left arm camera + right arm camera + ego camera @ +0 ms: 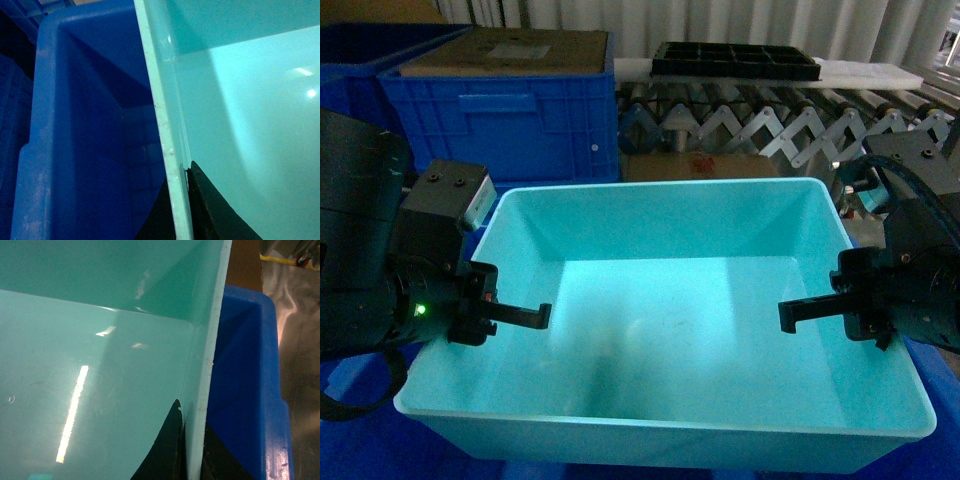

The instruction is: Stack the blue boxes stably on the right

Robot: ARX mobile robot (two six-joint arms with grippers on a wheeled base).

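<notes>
The light blue tub (665, 300) sits in the middle, over a darker blue crate (75, 150) (its rim shows on both sides), with the left gripper (525, 315) clamped on its left wall and the right gripper (800, 312) clamped on its right wall.

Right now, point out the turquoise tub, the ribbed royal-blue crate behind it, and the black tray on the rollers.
turquoise tub (660, 310), head view, bare floor inside.
royal-blue crate (535, 125), head view, front wall.
black tray (735, 60), head view, gridded top.
</notes>
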